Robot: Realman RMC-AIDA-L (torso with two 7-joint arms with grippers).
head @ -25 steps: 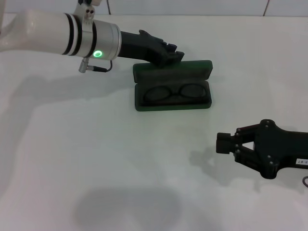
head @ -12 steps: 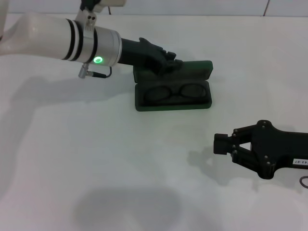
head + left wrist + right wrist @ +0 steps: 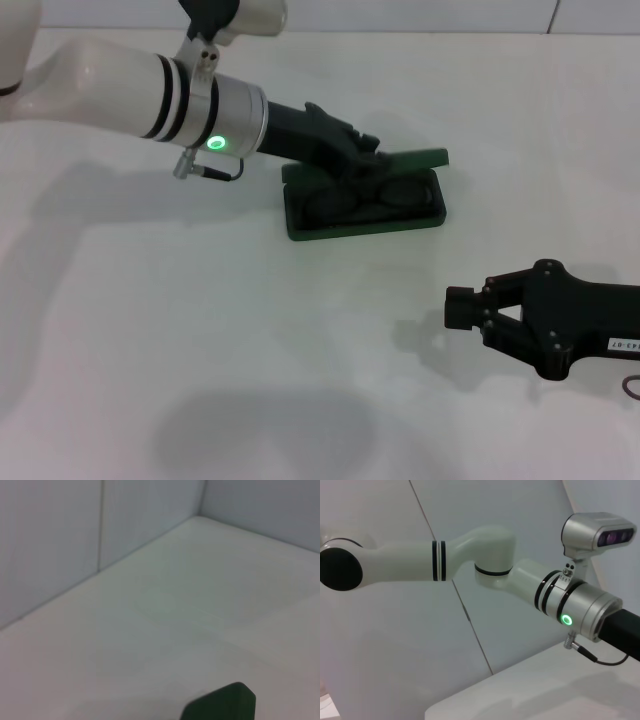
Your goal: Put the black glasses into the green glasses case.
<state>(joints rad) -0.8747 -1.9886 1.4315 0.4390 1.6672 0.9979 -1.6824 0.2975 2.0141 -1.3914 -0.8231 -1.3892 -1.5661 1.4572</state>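
- My right gripper (image 3: 462, 308) parked nearest me, well clear of the work; fingers look closed on nothing.
- Black glasses (image 3: 372, 194) already lying in the green glasses case (image 3: 366, 216), mid-table. Thin wire frame: I judge it light and fragile, so I'd handle the stiff case, not the lenses.
- Left gripper (image 3: 368, 152) over the lid's back edge, lid partly lowered; can't tell its finger spread.
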